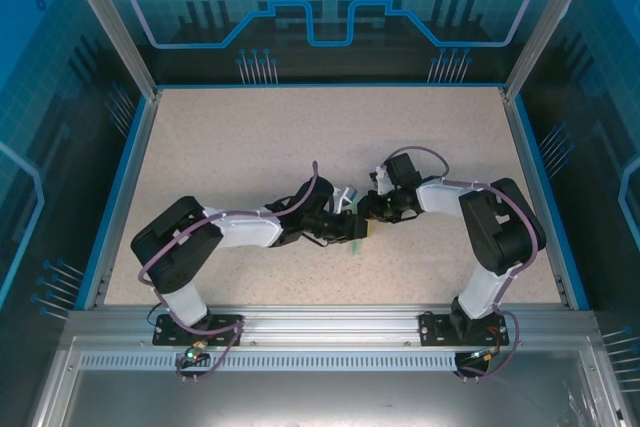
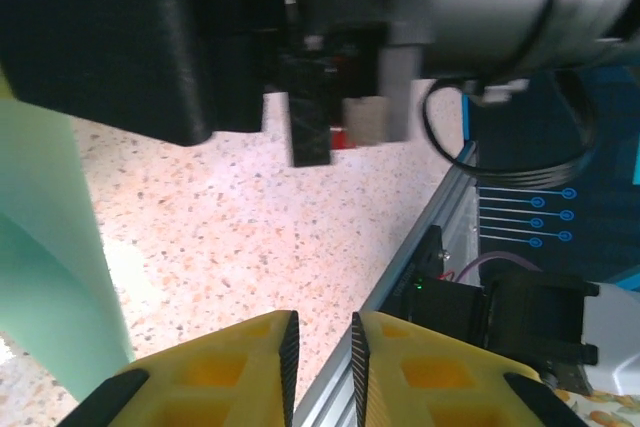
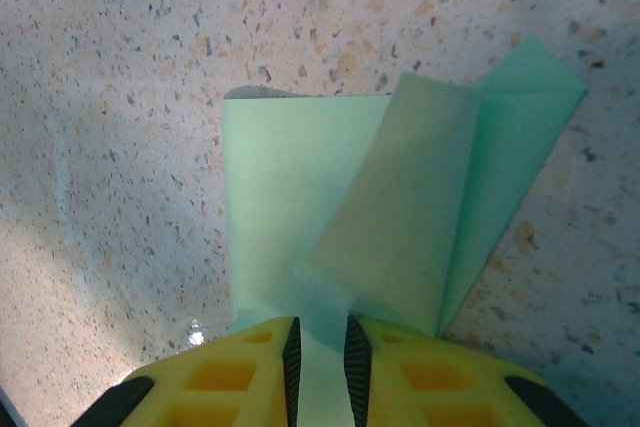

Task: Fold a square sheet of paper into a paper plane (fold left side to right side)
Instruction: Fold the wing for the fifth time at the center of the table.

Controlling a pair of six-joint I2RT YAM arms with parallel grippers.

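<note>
Speckled tabletop (image 3: 120,97) carries folded paper (image 3: 300,177) (right hand (image 3: 320,335) pinches it).

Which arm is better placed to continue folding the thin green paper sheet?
Probably right: the thin pale green paper sheet sits between the fingers of the right pincer; the left pincer holds nothing, paper off to its side.

Table (image 1: 250,137): speckled beige top with a blue border and an aluminium rail (image 1: 330,322) along its near side. Folded green paper (image 3: 400,197) sits beyond the rail's middle, its layers fanned above the top; contact with the surface cannot be told.
</note>
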